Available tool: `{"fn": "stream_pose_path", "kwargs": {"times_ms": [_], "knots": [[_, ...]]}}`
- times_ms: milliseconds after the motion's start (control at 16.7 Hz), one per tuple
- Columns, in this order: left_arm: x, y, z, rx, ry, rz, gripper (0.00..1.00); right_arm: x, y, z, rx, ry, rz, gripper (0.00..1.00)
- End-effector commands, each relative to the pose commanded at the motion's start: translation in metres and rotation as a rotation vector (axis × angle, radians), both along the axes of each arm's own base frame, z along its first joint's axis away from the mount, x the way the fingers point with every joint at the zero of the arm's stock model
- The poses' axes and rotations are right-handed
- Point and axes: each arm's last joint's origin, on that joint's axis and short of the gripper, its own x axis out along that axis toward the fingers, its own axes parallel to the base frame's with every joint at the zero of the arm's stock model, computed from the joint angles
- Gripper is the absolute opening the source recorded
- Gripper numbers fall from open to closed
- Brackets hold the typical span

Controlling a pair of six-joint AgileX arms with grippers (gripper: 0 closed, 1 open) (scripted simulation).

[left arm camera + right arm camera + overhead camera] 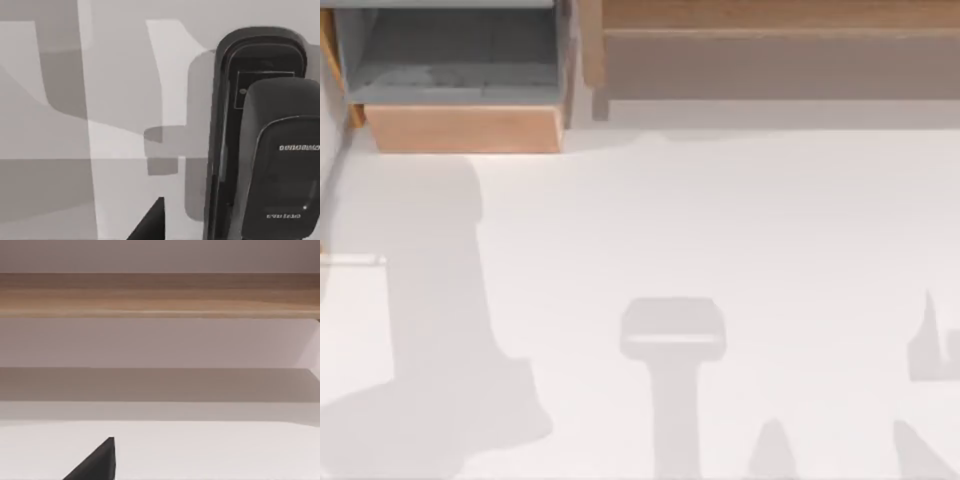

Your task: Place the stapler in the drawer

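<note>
Hanging beside left gripper [150, 225]: stapler [260, 135], upright; jaws' state unclear; drawer [460, 80] open.

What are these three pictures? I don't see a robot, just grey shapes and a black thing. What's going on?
There is a robot with two arms working at a white table. Each picture comes from a different camera.

The first camera looks straight down from above. At the back on the left is an open drawer with grey insides and a tan wooden front. Beside it runs a long wooden shelf. The grey shapes on the table are shadows.

The second camera sits on the left arm's wrist. The big black thing is a stapler, seen very close, hanging beside the left gripper. The dark wedge at the edge is part of the left gripper.

The third camera sits on the right arm's wrist. It faces the shelf, with a bit of the right gripper showing.

It's unclear whether the gripper is holding the stapler. The job is to put the stapler into the drawer.
</note>
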Motion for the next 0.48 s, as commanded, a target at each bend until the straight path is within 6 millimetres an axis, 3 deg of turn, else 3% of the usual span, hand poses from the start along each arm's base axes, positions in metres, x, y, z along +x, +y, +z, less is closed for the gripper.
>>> {"fn": "stream_pose_path", "kwargs": {"times_ms": [480], "knots": [[0.0,0.0,0.0,0.0,0.0,0.0,1.0,0.0,0.0,0.0,0.0,0.0,0.0,1.0]]}}
